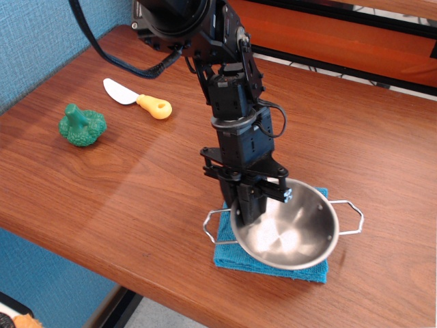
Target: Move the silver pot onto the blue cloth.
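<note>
The silver pot (290, 229) is a shiny round steel bowl with two thin wire loop handles. It sits over the turquoise blue cloth (235, 254), which shows only at its left and front edges beneath the bowl. My black gripper (254, 199) reaches down from above and is shut on the pot's back-left rim. The pot looks level; I cannot tell whether its base rests fully on the cloth.
A green toy broccoli (82, 126) lies at the left of the brown wooden table (136, 191). A toy knife (138, 100) with a yellow handle lies behind it. An orange panel (341, 34) runs along the back. The table's front edge is close to the cloth.
</note>
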Controlling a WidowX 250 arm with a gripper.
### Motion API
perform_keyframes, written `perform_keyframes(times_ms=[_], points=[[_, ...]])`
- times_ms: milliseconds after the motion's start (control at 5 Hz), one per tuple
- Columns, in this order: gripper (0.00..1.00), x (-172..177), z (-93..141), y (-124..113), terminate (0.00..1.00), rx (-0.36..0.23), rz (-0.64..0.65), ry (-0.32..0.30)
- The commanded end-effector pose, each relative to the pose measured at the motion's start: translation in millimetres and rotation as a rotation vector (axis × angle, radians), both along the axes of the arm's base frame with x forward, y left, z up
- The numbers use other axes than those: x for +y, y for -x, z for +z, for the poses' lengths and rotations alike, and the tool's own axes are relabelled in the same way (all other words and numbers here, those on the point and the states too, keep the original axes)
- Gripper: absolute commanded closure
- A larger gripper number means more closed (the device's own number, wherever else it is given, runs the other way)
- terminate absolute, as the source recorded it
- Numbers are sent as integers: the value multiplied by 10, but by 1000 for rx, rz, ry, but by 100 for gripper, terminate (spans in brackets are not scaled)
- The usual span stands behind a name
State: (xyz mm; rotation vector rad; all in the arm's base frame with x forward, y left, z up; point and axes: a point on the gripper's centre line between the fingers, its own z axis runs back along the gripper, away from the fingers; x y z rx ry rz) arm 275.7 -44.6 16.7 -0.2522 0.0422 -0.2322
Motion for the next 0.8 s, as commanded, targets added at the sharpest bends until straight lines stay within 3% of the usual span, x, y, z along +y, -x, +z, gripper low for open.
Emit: perform_keyframes(times_ms=[0, 200, 400, 600], points=[[0, 126, 364, -78, 0, -103, 45, -76], [0, 177, 625, -100, 0, -132, 107, -243], [0, 201, 832, -119, 0, -143, 162, -348], [0, 283, 947, -120, 0, -133, 214, -404]])
